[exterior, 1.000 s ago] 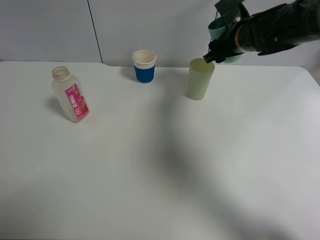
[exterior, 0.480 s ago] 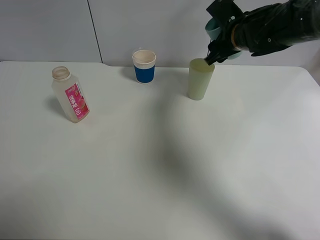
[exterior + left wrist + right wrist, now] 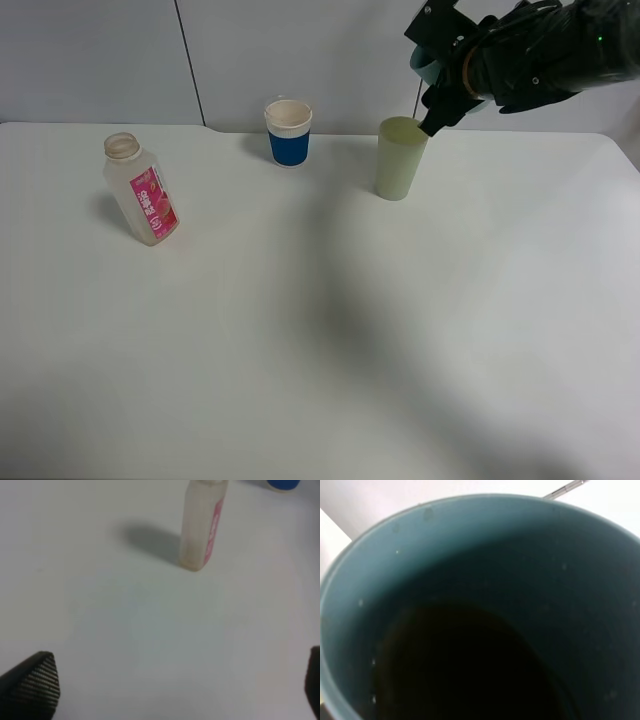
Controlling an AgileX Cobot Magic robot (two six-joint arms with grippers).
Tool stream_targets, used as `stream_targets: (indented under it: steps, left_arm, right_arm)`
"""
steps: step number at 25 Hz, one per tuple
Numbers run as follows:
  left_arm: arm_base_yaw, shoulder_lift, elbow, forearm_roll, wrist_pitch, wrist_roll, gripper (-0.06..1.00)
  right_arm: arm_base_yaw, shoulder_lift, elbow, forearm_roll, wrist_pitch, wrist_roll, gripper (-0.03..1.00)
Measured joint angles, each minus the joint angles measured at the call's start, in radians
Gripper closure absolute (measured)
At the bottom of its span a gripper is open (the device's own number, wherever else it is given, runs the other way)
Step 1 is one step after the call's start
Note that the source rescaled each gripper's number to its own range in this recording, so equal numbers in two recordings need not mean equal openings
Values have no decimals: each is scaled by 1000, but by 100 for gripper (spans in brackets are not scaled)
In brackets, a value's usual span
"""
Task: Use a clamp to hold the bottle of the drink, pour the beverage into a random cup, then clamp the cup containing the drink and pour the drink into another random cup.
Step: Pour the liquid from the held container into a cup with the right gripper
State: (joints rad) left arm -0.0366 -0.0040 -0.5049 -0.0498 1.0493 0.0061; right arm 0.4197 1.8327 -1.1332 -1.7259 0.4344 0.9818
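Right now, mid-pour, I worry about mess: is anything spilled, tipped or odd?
Nothing stands out. The table shows no puddle; the uncapped bottle, blue cup and pale green cup stand upright, and the teal cup tilts over the pale green one, as pouring needs.

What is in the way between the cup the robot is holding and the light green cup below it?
Nothing visible is. The right gripper holds the teal cup tilted just above the pale green cup and its open top. The blue-banded cup and the bottle stand apart, off to the left in the high view.
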Motion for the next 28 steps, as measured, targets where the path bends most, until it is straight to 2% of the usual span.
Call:
stream_targets:
  steps: [3,10,28]
  left_arm:
    - [0,0,0,0,0,0,-6]
    - [0,0,0,0,0,0,-6]
    - [0,0,0,0,0,0,-6]
  right_arm:
    - [0,0,0,0,0,-20,96]
    - [0,0,0,0,9,-176,96]
    - [0,0,0,0,19,-359,96]
